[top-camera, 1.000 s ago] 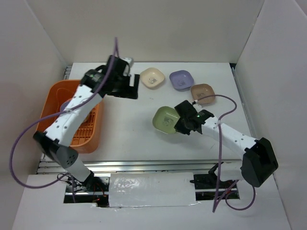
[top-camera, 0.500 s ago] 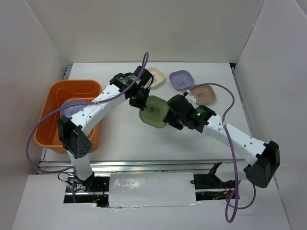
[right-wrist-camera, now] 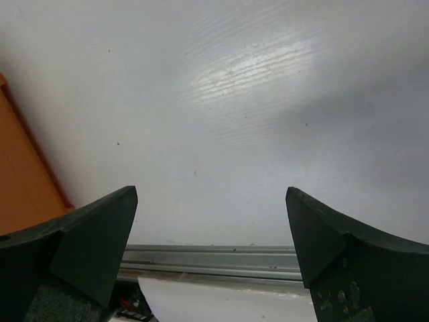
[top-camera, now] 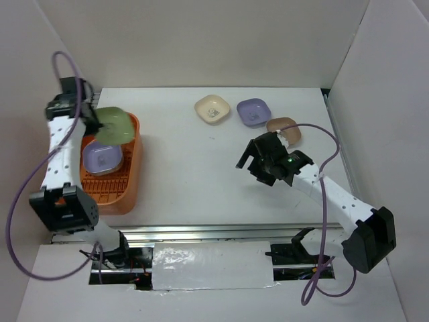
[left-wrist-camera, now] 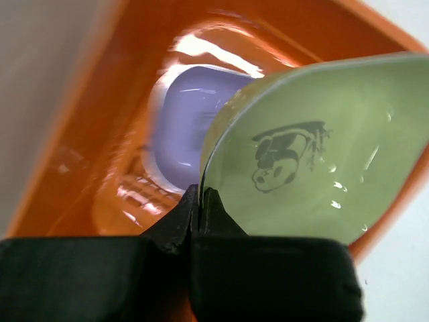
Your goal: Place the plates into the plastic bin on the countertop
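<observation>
- Black left gripper (left-wrist-camera: 198, 199) is clenched on the rim of a green plate (left-wrist-camera: 315, 168), which has a dark panda print at its centre.
- The green plate is held tilted over the far end of the orange plastic bin (top-camera: 134, 181).
- Below it, a lavender plate (top-camera: 102, 158) lies flat on the bin floor.
- The bin sits at 9 o'clock on the white worktop (top-camera: 188, 168).
- The right gripper (top-camera: 249, 158) is released and holds nothing, hovering above bare worktop near 3 o'clock.
- Toward 1 o'clock, well apart from the bin, a cream plate (top-camera: 213, 109), a second lavender plate (top-camera: 253, 111) and a brown plate (top-camera: 285, 127) lie in a row.
</observation>
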